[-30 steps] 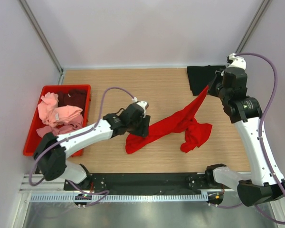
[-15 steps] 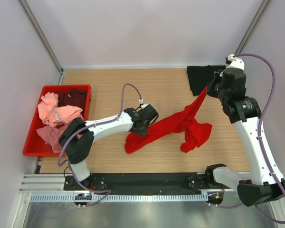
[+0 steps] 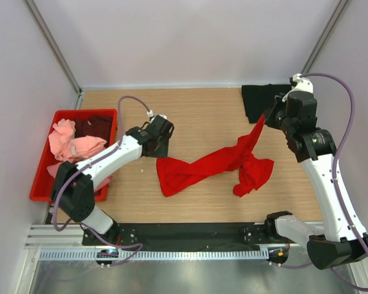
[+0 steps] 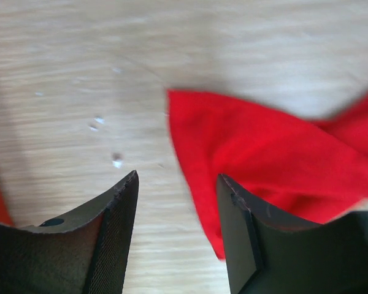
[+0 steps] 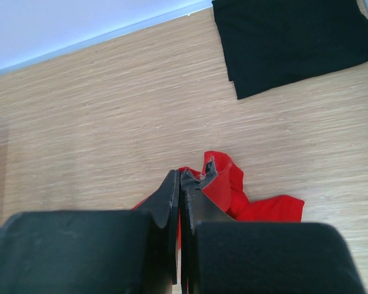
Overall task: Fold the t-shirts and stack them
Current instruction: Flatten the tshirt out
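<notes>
Spreading is the step in hand: right fingers (image 5: 180, 184) are pinched shut on one edge of the red t-shirt (image 3: 196, 170), which trails, twisted and rumpled, onto the wood-grain worktop (image 3: 202, 116). Left fingers (image 4: 124, 199) stand apart, empty, just beside its limp left corner; next move likely calls for gripping that soft hem

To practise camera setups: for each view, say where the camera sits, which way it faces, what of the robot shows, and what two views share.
Top external: above and behind the bases, looking down on the table; left arm and right arm show.
Left wrist: on its arm, facing down at the red t-shirt; open left fingers show.
Right wrist: on its arm, facing the black t-shirt; right fingers shut on red cloth.
Shared: all show the red t-shirt.
</notes>
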